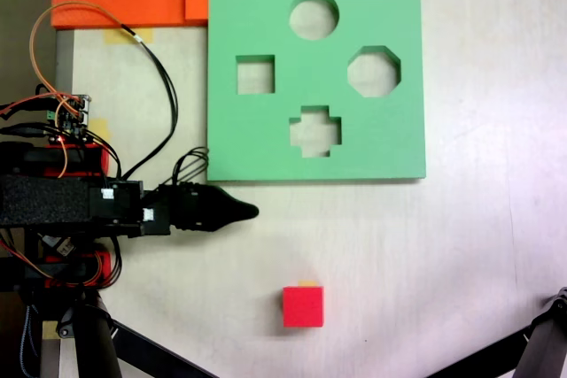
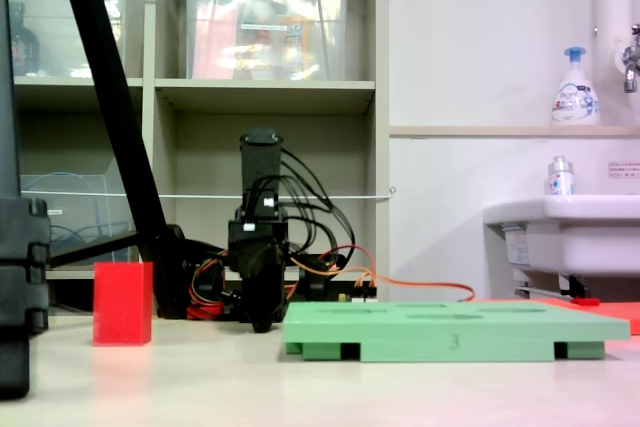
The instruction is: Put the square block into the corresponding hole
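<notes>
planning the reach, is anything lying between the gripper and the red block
Nothing: in both fixed views the stretch of table between the gripper and the red block is bare. The green board lies off to the gripper's other side.

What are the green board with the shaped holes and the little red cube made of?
The green board looks like thick matte foam: soft, dull surface, cleanly cut holes. The red cube also looks matte and plain, perhaps foam or painted wood; the views leave that open.
</notes>
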Motion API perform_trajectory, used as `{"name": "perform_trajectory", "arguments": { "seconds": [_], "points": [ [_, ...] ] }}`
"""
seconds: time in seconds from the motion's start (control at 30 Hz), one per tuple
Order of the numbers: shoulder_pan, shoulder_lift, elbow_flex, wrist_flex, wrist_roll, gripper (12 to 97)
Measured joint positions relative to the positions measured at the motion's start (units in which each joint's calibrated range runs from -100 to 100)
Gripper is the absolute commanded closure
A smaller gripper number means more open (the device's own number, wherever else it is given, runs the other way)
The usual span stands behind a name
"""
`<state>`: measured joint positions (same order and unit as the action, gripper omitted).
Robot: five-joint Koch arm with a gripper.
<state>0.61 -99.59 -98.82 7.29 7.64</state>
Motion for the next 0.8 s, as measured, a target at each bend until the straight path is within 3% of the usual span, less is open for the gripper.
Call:
{"name": "perform_trajectory", "arguments": {
  "seconds": [0.27, 0.53, 0.8],
  "points": [
    [-5.5, 0.0, -0.1, -0.6, 16.1, 62.3],
    [-6.4, 0.0, -0.2, -2.4, 27.1, 65.8],
    [-8.1, 0.0, 20.2, -42.2, 34.1, 65.0]
  ]
}}
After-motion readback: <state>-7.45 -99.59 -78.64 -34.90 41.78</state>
